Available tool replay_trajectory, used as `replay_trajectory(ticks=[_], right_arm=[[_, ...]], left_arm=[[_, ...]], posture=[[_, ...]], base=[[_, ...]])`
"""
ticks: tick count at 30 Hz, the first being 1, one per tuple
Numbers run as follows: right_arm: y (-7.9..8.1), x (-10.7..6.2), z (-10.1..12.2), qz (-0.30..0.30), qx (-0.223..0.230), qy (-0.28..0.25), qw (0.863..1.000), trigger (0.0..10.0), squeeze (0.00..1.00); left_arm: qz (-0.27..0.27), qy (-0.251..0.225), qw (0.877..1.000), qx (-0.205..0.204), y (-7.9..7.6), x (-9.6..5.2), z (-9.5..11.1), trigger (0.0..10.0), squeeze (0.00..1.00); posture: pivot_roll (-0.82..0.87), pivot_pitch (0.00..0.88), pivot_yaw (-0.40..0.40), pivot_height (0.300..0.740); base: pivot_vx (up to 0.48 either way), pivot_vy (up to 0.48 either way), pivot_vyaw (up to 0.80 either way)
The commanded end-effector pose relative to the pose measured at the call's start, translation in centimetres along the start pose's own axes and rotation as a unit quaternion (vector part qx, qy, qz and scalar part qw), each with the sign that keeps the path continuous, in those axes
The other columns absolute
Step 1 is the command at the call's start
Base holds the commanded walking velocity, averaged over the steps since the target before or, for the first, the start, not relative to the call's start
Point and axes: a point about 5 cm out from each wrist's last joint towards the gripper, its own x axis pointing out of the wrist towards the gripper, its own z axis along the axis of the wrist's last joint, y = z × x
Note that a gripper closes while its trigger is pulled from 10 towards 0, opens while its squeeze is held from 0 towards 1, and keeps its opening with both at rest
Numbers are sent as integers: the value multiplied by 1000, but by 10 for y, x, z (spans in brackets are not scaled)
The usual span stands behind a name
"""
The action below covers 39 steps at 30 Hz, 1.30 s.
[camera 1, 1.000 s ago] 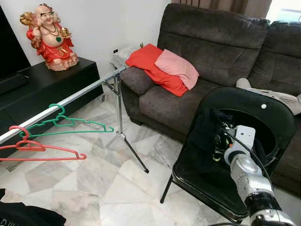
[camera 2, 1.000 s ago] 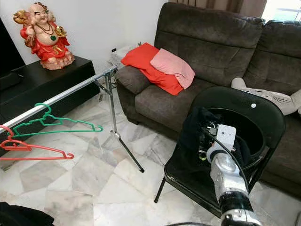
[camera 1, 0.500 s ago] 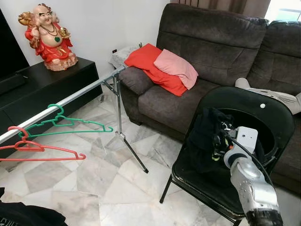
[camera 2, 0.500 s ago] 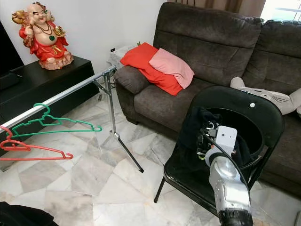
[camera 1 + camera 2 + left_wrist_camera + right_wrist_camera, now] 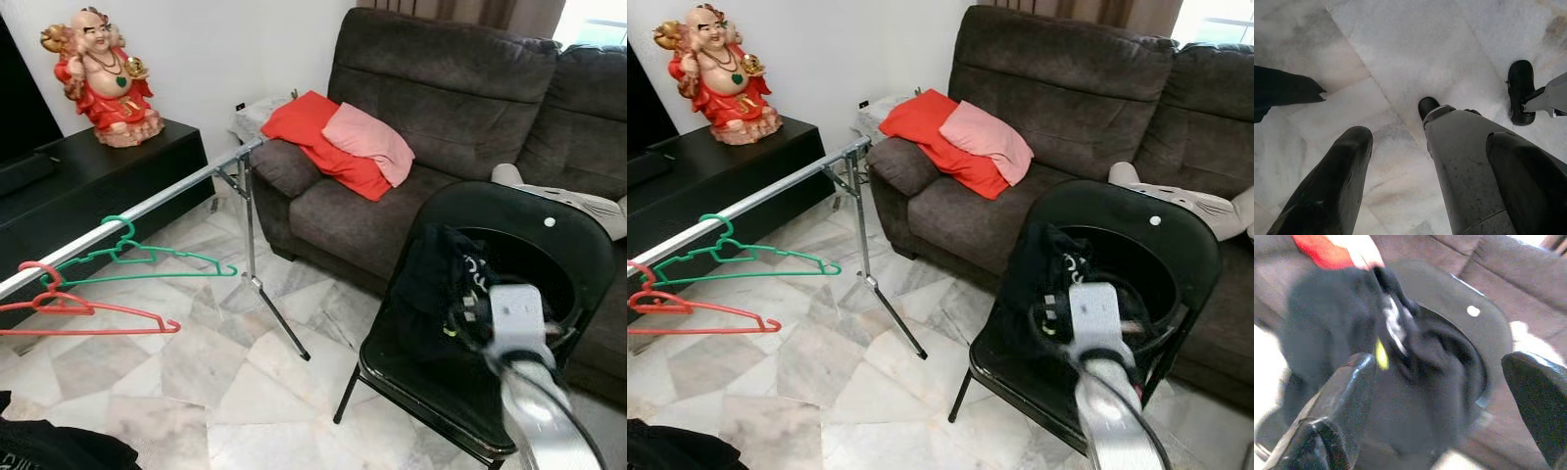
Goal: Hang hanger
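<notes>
Right wrist view looks along the right hand (image 5: 1440,396), whose two long black fingers (image 5: 1332,416) are spread wide apart with nothing between them. Just ahead of them lies a crumpled black garment (image 5: 1352,333) with small white and yellow markings, draped over the rim of a black tub on a black folding metal chair (image 5: 1484,328). Seen from the head cameras, the silver right arm (image 5: 534,411) reaches up from the lower right, blurred, toward that garment (image 5: 436,284) on the chair (image 5: 529,211).

Behind the chair stands a dark brown fabric sofa (image 5: 441,88). On the sofa's left end lie a red cushion (image 5: 313,132) and a pink cushion (image 5: 370,140), the pink one resting on the red.

Well apart from the chair, to the robot's left, a long silver metal clothes rail (image 5: 147,206) runs across the room on thin folding legs. Two hangers are hooked over it: a green plastic hanger (image 5: 147,257) and, just beside it nearer the camera, a red plastic hanger (image 5: 78,308). Beyond the rail, a red and gold laughing Buddha statue (image 5: 101,76) sits on a low black counter (image 5: 108,166) against the white wall.

Left wrist view shows the left hand (image 5: 1435,181) hanging toward the pale marble tiled floor (image 5: 1415,58), its black fingers (image 5: 1332,186) spread apart and empty, beside the robot's grey leg (image 5: 1469,166).
</notes>
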Motion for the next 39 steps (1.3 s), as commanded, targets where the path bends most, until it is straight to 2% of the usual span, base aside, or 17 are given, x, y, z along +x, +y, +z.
replay_trajectory(ticks=[1,3,4,5,7,8,9,10,11,12,15,17,18,20,27,31,39], right_arm=[[-2,-3,6,-10,-23,-23,999,10000,8],[-4,-7,-3,-15,-48,-19,999,10000,24],[-6,-10,-11,-20,-72,-15,997,10000,325],[-13,-14,-27,-35,-88,-1,996,10000,882],[-13,-14,-27,-35,-88,-1,996,10000,882],[-16,-14,-29,-43,-60,-3,997,10000,1000],[-16,-15,-24,-46,-2,-19,999,10000,1000],[-16,-16,-12,-41,62,-50,996,10000,153],[-16,-17,-4,-37,101,-74,991,10000,153],[-16,-19,7,-34,134,-101,985,10000,0],[-9,-27,28,-6,211,-147,966,10000,0],[-6,-29,30,3,226,-152,962,10000,0],[-3,-34,30,12,281,-144,949,10000,0],[-5,-36,27,22,311,-140,940,10000,0],[-20,-36,23,53,269,-160,948,10000,0],[-25,-29,15,58,238,-152,957,10000,0],[-14,-28,18,70,231,-142,960,10000,0]], left_arm=[[-4,22,1000,2,-2,-2,-13,10000,0],[-4,22,1000,3,-2,-2,-13,10000,0],[-4,23,1000,3,-1,-2,-13,10000,0],[-2,23,1000,4,-1,-2,-13,10000,0],[-2,23,1000,4,-1,-2,-13,10000,0],[-1,22,1000,5,0,-2,-13,10000,0],[1,22,1000,6,1,-2,-14,10000,0],[3,22,1000,7,3,-2,-14,10000,0],[5,21,1000,7,4,-3,-15,10000,0],[7,21,1000,8,5,-3,-15,10000,0],[10,16,1000,5,8,-4,-15,10000,0],[10,14,1000,5,8,-4,-15,10000,0],[13,6,1000,-2,9,-4,-14,10000,0],[20,-2,1000,-19,12,-4,-11,10000,0],[25,-9,999,-27,24,-9,-21,10000,0],[49,-17,998,-42,42,-16,-33,10000,0],[48,-25,998,-11,36,-14,-27,10000,0]], posture=[[3,12,-4,740],[-2,8,-3,740],[-2,5,-2,740],[-2,3,1,740],[-2,3,1,740],[-2,1,2,740],[3,0,6,740],[1,0,9,740],[0,0,11,740],[-1,0,13,740],[-15,0,35,740],[-15,0,35,740],[-14,0,43,740],[-16,0,42,740],[-30,0,43,740],[-22,0,39,740],[-40,0,10,740]], base=[[0,0,0],[0,0,0],[0,0,0],[0,0,0],[0,0,0],[0,0,0],[0,0,0],[0,0,0],[0,0,0],[0,0,0],[0,0,0],[0,0,0],[0,0,0],[0,0,0],[0,0,0],[0,0,0],[0,0,0]])
